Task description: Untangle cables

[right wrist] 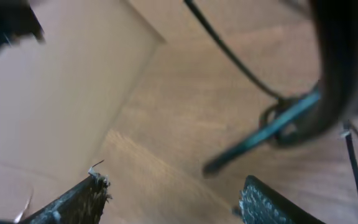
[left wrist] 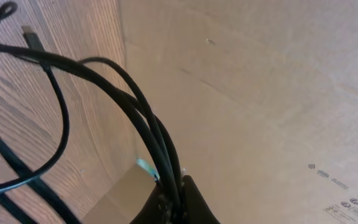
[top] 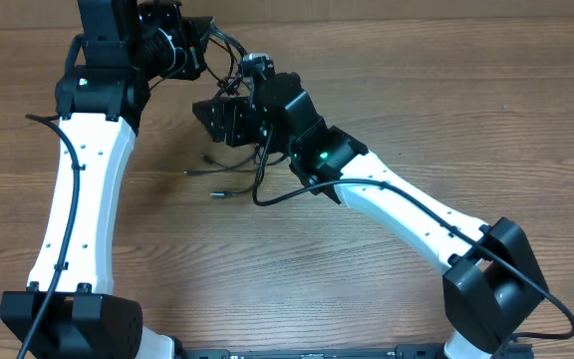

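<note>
- Wooden table: carries both arms.
- Cardboard wall: stands at the table's far edge.
- Right gripper: fingers spread, nothing between them.
- Left gripper: pressed together on a bundle of cable strands.
- Cables: black, raised between the grippers; loose ends trail toward the near edge.
- Plug: silvery, lies aslant.

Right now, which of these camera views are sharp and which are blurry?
Overhead: sharp and evenly lit, thin cables clear on the wood table. Left wrist: cables fairly crisp against the cardboard. Right wrist: blurred, cables smeared, only the fingers show some texture.
</note>
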Controlling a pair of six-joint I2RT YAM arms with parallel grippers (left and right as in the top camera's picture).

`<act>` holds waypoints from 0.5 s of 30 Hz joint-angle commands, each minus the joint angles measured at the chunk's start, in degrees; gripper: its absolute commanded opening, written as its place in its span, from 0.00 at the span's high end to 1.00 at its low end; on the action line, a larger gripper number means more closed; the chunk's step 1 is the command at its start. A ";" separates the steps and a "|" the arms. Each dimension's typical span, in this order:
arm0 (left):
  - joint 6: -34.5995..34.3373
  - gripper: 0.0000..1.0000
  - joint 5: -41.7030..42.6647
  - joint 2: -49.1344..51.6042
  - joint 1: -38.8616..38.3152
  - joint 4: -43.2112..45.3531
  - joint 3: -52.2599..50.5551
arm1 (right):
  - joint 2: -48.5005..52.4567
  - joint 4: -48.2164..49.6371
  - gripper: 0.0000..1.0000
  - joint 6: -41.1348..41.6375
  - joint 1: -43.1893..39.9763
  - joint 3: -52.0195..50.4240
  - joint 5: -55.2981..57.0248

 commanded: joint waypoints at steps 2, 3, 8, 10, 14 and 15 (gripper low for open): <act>-0.74 0.96 2.82 0.15 -0.22 0.11 0.85 | 2.29 4.48 0.34 0.37 0.17 1.29 2.38; -0.74 0.96 2.89 0.15 -0.24 0.07 0.85 | 2.49 5.29 0.35 0.35 0.20 1.29 2.38; -0.44 0.96 3.65 0.15 -0.46 -0.13 0.85 | 4.20 8.57 0.39 0.74 0.28 1.29 2.43; -0.04 0.96 3.74 0.15 -0.48 -0.35 0.85 | 5.20 10.10 0.38 2.16 0.28 1.29 3.32; 0.37 0.96 3.65 0.15 -0.81 -2.23 0.85 | 6.60 13.40 0.40 5.09 0.28 1.29 7.37; 0.57 0.96 3.58 0.15 -0.85 -2.75 0.85 | 6.75 14.01 0.44 5.09 0.28 1.29 7.50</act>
